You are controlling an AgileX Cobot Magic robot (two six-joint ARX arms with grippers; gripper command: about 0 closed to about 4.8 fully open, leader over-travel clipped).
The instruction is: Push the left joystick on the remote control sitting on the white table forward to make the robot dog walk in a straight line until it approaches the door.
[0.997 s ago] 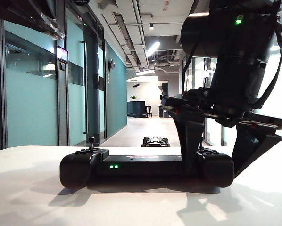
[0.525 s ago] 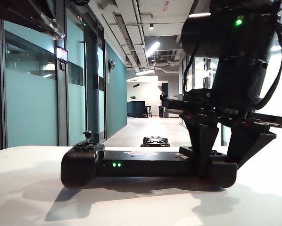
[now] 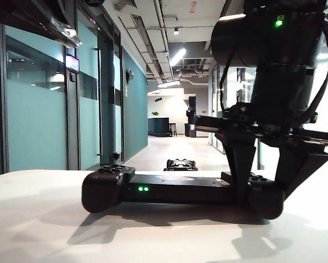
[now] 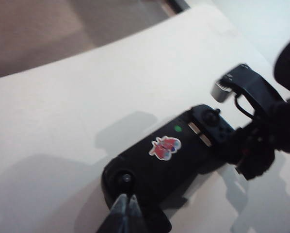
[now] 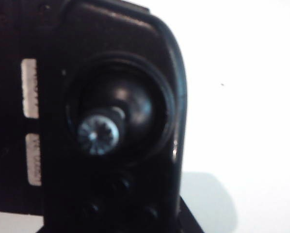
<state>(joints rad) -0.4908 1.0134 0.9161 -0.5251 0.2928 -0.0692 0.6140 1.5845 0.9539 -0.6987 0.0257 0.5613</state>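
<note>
We saw right gripper (image 3: 263,189) clamped on remote control (image 3: 177,189) right end. Left gripper (image 4: 126,206), fingers together, hung high above table, clear of remote control. Robot dog (image 3: 180,164) stood beyond white table (image 3: 38,230).

left claw (image 4: 125,206): cut off by edge | robot dog (image 3: 180,164): too small

No legible txt; remote control (image 4: 184,150) labels too blurry.

Remote control (image 3: 175,192) matt black plastic, seemingly; white table (image 3: 38,230) smooth, matt.
</note>
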